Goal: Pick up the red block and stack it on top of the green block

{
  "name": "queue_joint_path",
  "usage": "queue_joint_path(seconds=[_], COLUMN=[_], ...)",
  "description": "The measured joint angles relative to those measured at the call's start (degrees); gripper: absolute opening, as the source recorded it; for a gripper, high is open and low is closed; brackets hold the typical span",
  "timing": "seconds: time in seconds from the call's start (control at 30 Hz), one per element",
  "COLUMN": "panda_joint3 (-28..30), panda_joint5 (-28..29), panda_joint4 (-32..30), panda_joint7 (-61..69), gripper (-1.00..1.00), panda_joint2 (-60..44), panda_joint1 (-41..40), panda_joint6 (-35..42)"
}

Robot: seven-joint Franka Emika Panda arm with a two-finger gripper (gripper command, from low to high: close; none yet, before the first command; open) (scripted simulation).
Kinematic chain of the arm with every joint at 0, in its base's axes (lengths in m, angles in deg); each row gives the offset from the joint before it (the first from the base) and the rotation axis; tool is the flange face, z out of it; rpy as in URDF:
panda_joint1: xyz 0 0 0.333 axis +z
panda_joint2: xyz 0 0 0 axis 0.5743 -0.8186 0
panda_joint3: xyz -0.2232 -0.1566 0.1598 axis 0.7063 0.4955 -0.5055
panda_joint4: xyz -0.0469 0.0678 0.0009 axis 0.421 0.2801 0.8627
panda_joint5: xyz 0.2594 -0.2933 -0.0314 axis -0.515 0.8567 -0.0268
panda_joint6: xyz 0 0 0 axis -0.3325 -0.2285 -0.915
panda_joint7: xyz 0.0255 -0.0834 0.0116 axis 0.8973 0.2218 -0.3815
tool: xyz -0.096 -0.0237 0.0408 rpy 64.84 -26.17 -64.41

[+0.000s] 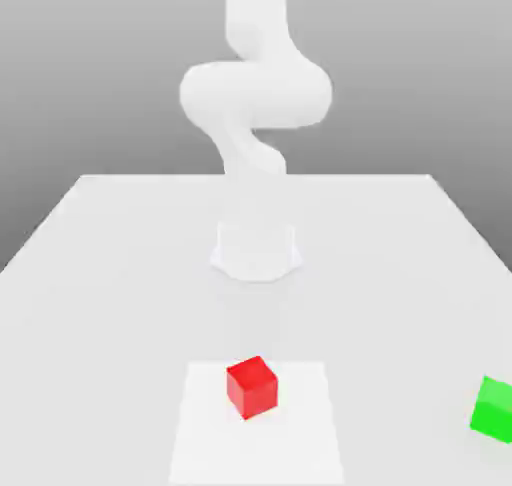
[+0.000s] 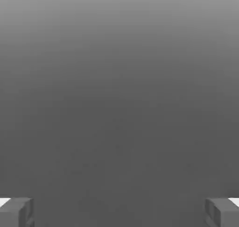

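I see end effector [image 2: 119, 212] spread wide, nothing held. Small red cube [image 1: 251, 386] on white bench [image 1: 120, 264], glossy green cube [image 1: 493, 408] well apart; nothing between them.

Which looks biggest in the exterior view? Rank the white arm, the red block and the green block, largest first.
1. white arm, by far the largest.
2. red block and green block: they look about alike. The green one is cut off at the exterior view's right edge, so no ranking between them.
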State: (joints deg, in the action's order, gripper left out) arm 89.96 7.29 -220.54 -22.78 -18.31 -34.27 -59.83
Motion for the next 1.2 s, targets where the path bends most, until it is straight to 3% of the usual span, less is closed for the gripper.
queue_joint_path(seconds=[0.37,0.6,0.83,0.87,1.07,1.2], panda_joint3=[4.3,5.6,2.6,2.1,1.8,2.9], panda_joint5=[1.9,0.0,-4.6,-4.9,-5.0,-3.0], panda_joint4=[-14.9,-24.3,-23.9,-23.7,-23.6,-24.5], panda_joint7=[15.1,26.8,31.8,32.1,32.1,30.6], gripper=[0.0,0.0,0.0,-1.0,-1.0,-1.0], panda_joint2=[-23.6,-38.4,-53.0,-54.5,-55.2,-49.5], panda_joint1=[3.5,4.7,2.7,2.2,1.9,2.5], panda_joint6=[-14.7,-23.9,-35.7,-37.0,-37.5,-32.7])
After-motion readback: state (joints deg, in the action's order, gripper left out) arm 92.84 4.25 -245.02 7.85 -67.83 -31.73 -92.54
